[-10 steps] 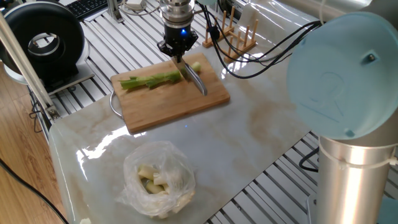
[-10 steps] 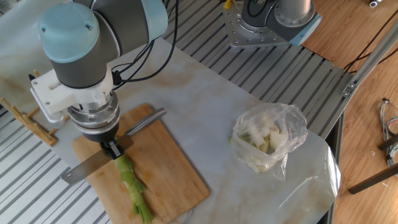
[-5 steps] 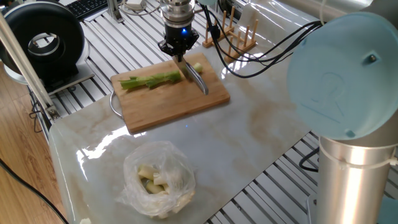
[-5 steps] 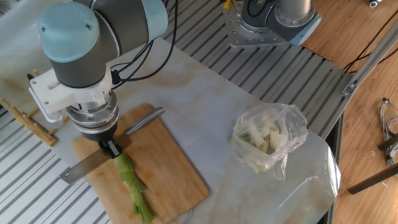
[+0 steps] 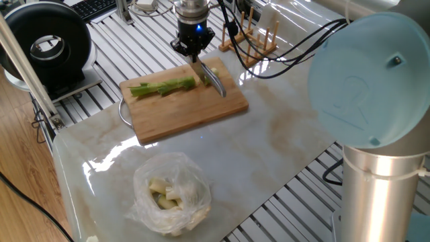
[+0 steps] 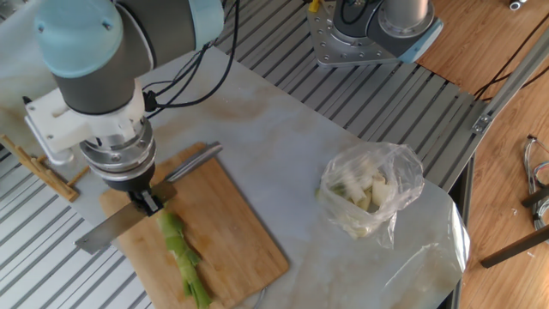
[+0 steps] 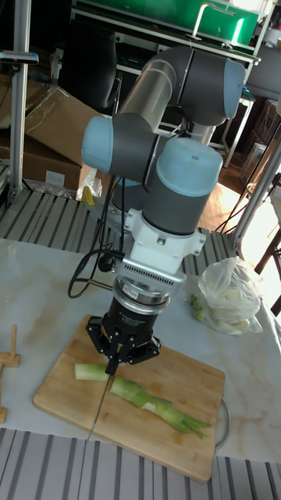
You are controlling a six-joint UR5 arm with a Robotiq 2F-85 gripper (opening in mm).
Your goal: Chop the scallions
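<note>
The wooden cutting board (image 5: 185, 101) carries the scallions (image 7: 148, 400) lengthwise, a short pale chunk (image 7: 87, 371) already cut off one end and lying apart. The gripper (image 7: 122, 353) is clamped on a knife (image 6: 129, 216) — blade raised above the cut, judging mid-chop. Next it calls for stepping along toward the leafy end and pressing down; the blade tip overhangs the board's edge, with bare board on either side.

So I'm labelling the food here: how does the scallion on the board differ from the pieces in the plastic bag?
The scallion is one long green stalk lying bare on the cutting board; the bagged pieces are short, pale whitish chunks. The scallion sits under the gripper and its knife; the bag rests apart on the marble table. Both lie still.
</note>
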